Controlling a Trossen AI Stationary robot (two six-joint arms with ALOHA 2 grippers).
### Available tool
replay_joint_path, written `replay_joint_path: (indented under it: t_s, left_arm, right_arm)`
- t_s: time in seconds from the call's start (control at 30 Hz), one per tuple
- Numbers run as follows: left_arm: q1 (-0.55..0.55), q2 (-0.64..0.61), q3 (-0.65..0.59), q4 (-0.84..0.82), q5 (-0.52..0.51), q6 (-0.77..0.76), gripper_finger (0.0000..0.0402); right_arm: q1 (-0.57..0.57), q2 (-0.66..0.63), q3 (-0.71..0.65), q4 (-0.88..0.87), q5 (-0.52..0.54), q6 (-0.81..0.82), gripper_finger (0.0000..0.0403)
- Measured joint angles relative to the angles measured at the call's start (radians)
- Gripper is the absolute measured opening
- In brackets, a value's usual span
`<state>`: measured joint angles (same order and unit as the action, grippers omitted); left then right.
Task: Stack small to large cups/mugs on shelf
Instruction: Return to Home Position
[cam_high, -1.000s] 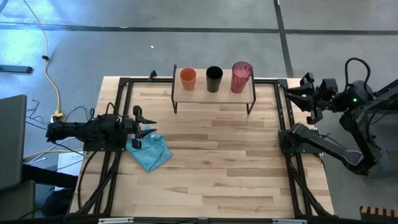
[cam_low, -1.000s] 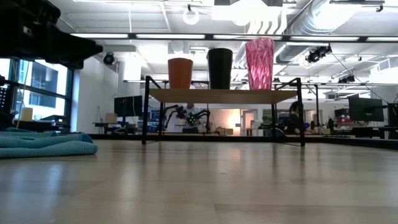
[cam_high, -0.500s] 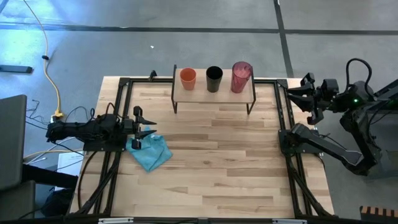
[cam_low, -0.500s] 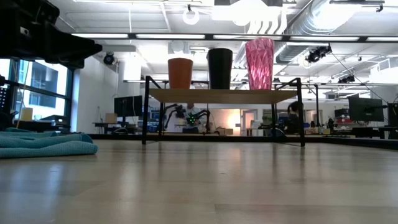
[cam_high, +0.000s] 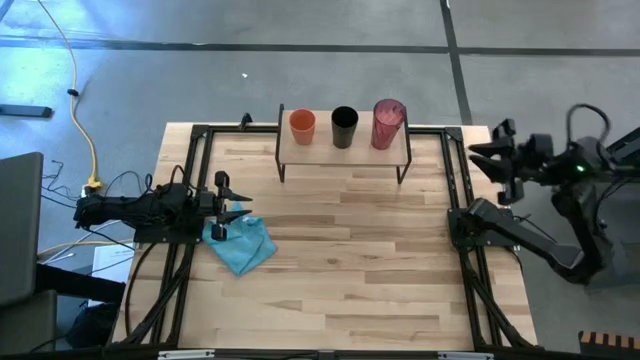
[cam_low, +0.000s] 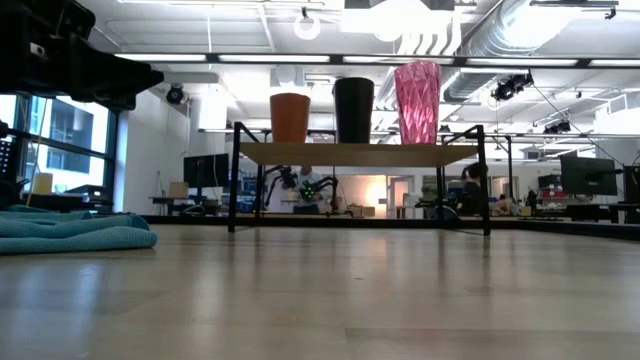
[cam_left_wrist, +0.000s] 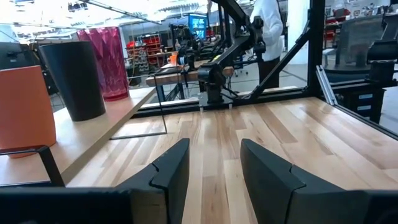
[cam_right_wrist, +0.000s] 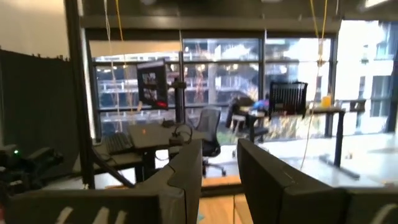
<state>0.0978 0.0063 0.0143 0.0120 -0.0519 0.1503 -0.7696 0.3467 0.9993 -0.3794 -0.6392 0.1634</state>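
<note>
The left gripper (cam_high: 234, 201) sits at the left edge of the plank table (cam_high: 350, 270), fingers parted and empty, above a crumpled blue cloth (cam_high: 245, 247). At the far edge, a light-wood shelf (cam_high: 325, 154) on thin black legs carries a smooth orange cup (cam_high: 302, 125), a taller matte black cup (cam_high: 344, 126) and a ribbed translucent pink tumbler (cam_high: 387, 123). The right gripper (cam_high: 488, 145), beyond the right edge, is spread and empty.

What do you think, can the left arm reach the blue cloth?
Probably yes: the left gripper sits open right above the light blue cloth, and nothing lies between them.
</note>
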Motion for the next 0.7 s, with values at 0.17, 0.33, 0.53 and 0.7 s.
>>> replay_joint_path:
  t_s: [0.17, 0.33, 0.53, 0.7]
  left_arm:
    - [0.000, 0.000, 0.000, 0.000, 0.000, 0.000, 0.0134]
    - [0.000, 0.000, 0.000, 0.000, 0.000, 0.000, 0.0134]
    - [0.000, 0.000, 0.000, 0.000, 0.000, 0.001, 0.0134]
    - [0.000, 0.000, 0.000, 0.000, 0.000, 0.001, 0.0134]
  right_arm:
    - [0.000, -0.106, 0.000, -0.013, 0.021, -0.008, 0.0094]
    - [0.000, -0.209, 0.001, -0.077, 0.338, -0.077, 0.0094]
    - [0.041, -0.230, 0.001, -0.091, 0.642, -0.210, 0.0094]
    - [0.087, -0.236, 0.000, -0.097, 1.047, -0.338, 0.0094]
